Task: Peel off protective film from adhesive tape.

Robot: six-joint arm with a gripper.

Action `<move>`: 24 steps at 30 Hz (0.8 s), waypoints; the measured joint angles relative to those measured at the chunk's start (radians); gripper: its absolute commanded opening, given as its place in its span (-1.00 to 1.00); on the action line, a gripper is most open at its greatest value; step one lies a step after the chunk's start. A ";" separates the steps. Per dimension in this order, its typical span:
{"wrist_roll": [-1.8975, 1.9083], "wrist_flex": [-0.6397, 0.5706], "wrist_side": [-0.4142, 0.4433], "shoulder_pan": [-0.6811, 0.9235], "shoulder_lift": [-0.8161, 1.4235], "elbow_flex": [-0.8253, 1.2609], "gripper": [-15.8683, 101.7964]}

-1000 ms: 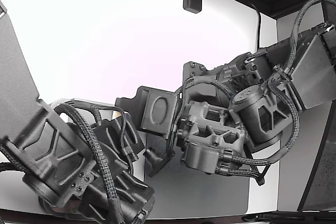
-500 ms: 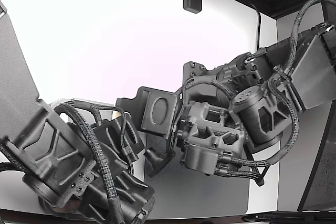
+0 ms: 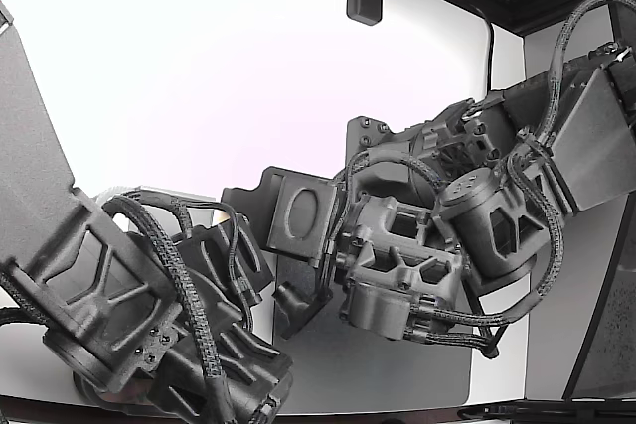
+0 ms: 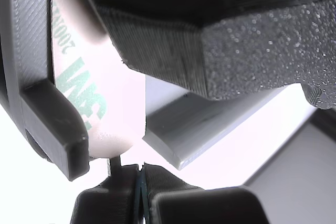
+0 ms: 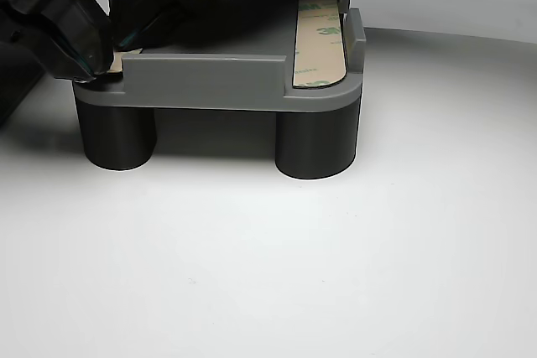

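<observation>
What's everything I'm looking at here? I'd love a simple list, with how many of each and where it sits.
Holder block: one, grey, standing on two dark round legs on the table.
Tape strip: one in clear view, pale with green print, lying flat along the holder's far right side in the other view; a second pale bit shows at the holder's left corner under the fingers.
Table: one, white, under everything.
Mat: one, grey, on the table below the arms in the exterior view.
Arms: two, dark grey with braided cables, meeting mid-picture in the exterior view.
Fingers: dark, at the holder's left corner; whether they pinch anything cannot be told.
</observation>
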 measured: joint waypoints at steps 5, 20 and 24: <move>0.000 0.005 0.000 0.002 0.000 -0.003 -0.89; -0.008 0.014 0.005 0.005 -0.011 -0.015 -0.89; -0.012 0.017 0.006 0.005 -0.012 -0.020 -0.89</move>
